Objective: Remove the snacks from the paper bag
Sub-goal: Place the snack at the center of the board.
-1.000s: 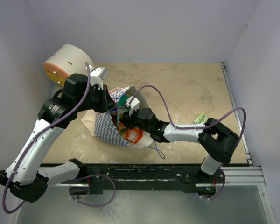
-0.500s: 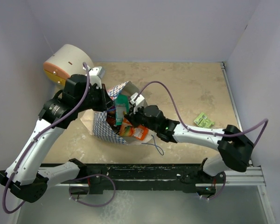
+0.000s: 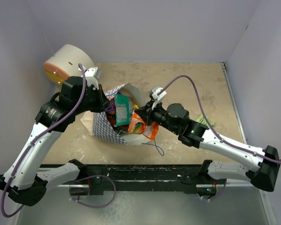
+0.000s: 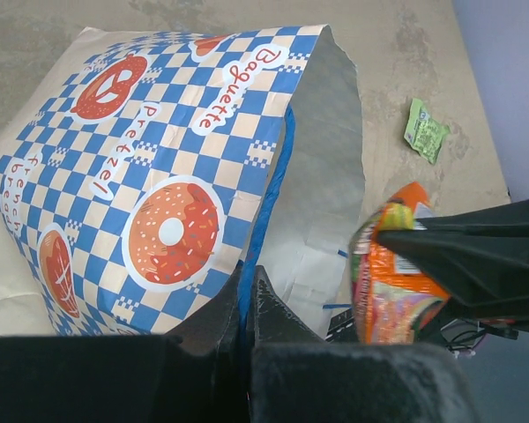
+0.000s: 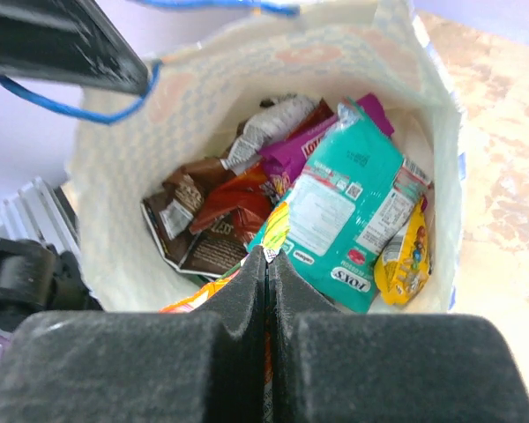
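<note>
The paper bag point(image 3: 107, 131) stands open at centre left, chequered side toward me point(image 4: 159, 176). My left gripper point(image 3: 104, 103) is shut on its rim and blue cord handle point(image 4: 247, 286). My right gripper point(image 3: 144, 118) is shut on the top edge of an orange packet point(image 3: 147, 127), held at the bag's mouth; it also shows in the left wrist view point(image 4: 383, 282) and the right wrist view point(image 5: 203, 300). Inside the bag lie a larger green bag point(image 5: 344, 211), a purple pouch point(image 5: 291, 154), a yellow packet point(image 5: 406, 260), a red one point(image 5: 234, 198) and brown ones point(image 5: 194, 233).
A light-green packet point(image 3: 207, 121) lies on the table right of the bag, partly behind my right arm; it also shows in the left wrist view point(image 4: 426, 129). A big cream cylinder with an orange end point(image 3: 68, 63) stands at the back left. White walls enclose the table.
My right gripper has pulled back to the right and up, drawing the orange packet from inside the bag to its mouth. My left gripper still holds the bag's rim.
</note>
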Available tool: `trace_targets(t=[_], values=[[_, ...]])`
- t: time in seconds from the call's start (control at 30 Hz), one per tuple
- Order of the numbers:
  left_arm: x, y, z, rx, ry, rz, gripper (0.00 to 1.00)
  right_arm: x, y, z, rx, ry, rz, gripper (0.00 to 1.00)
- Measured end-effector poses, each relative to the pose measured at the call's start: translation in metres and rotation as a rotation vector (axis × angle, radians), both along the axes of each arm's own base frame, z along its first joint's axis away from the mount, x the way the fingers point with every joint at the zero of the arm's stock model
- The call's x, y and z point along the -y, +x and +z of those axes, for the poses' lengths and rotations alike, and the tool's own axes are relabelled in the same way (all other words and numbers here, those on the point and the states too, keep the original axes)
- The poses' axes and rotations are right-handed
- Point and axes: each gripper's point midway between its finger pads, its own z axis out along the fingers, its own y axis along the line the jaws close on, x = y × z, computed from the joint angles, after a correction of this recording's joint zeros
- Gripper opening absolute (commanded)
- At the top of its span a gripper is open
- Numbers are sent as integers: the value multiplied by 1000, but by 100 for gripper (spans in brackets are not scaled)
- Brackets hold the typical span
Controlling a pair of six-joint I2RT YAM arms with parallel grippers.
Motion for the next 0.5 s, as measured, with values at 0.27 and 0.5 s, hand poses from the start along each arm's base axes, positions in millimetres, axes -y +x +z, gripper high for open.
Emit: trace_targets(t=[0.27,0.5], values=[[0,0,-1,-6,-3,7,0,43,-10,73,24,115,-101,0],[-3,-4,-6,-29,12,10,0,117,-4,84,-48,107,-404,0]])
